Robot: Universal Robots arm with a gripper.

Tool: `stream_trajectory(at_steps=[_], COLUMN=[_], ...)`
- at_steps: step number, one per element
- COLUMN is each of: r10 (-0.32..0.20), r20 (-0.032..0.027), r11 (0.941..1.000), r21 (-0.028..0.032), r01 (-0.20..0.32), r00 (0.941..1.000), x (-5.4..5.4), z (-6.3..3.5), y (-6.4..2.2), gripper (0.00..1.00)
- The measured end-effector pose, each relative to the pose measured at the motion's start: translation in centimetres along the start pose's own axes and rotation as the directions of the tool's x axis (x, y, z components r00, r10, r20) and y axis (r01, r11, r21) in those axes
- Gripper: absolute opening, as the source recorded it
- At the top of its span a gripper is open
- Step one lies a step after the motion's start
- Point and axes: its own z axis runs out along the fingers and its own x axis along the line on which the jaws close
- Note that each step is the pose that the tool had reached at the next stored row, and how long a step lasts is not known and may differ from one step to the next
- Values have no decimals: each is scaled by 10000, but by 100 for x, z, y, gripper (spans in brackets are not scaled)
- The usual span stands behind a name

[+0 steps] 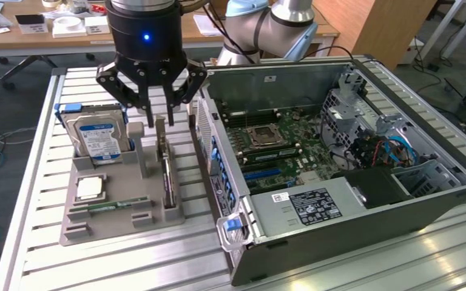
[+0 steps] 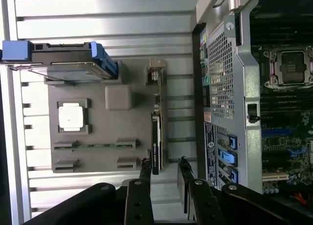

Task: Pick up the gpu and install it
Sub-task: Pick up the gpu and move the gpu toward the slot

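While parted fingers (image 1: 146,113) hover, blade-thin gpu (image 1: 167,176) stands upright.

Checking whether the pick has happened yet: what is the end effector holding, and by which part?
Nothing is held. The end effector, fingers apart, is at one end of the gpu, which stands on edge in the grey tray.

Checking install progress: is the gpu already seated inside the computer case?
No, the gpu stands on edge in the gray holder tray, outside the computer case.
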Motion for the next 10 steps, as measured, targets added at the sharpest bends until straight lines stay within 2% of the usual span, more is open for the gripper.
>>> stream_trajectory(at_steps=[10], r10=[0], r20=[1], r11=[10000], r21=[-1], r01=[0], r00=[10000], x=[0], z=[15], y=[0], gripper=[36])
